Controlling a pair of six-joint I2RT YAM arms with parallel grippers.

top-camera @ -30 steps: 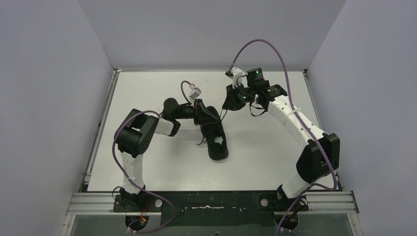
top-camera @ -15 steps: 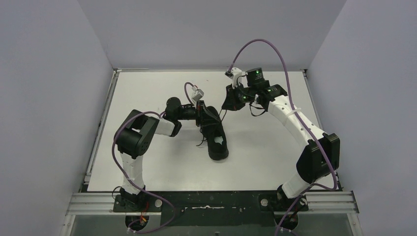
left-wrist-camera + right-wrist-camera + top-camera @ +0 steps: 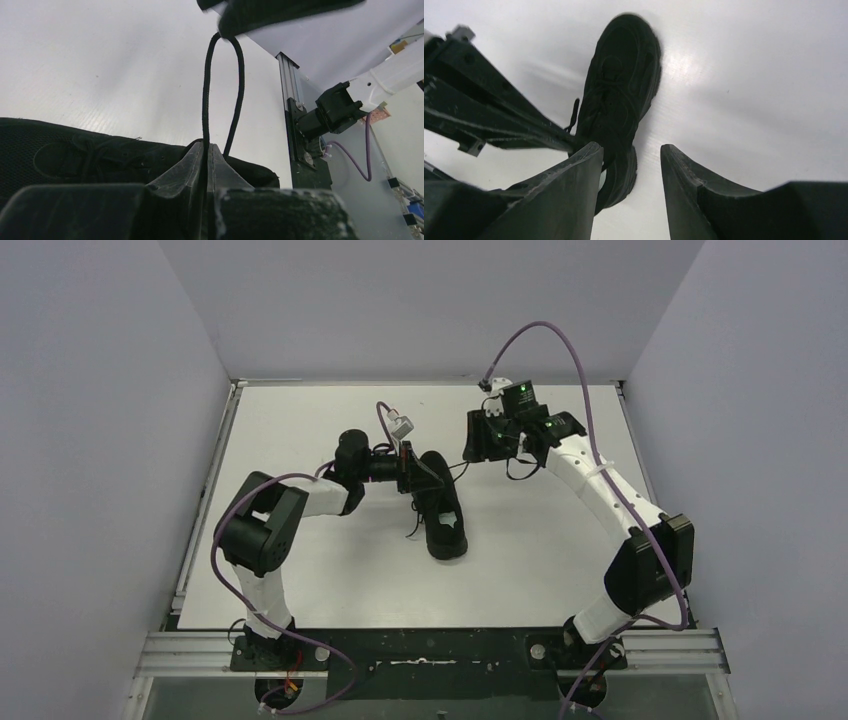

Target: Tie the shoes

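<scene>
I find the sneaker (image 3: pixel 440 512) blocking mid-table, with the left gripper (image 3: pixel 409 470) at its left flank by the laces. A lace loop (image 3: pixel 222 85) rises from that gripper's pinched fingers and bars the space directly above them. The right gripper (image 3: pixel 472 448) hangs apart, to the far right of the toe. Bare table (image 3: pixel 300 420) gives passage left, right and on the near side of the sneaker. Side walls (image 3: pixel 120 440) bound both flanks.

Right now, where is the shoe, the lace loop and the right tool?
shoe (image 3: pixel 441 508): top external view, middle of its upper.
lace loop (image 3: pixel 205 100): left wrist view, left strand of the loop.
right tool (image 3: pixel 631 150): right wrist view, the open gap between its fingertips.
</scene>
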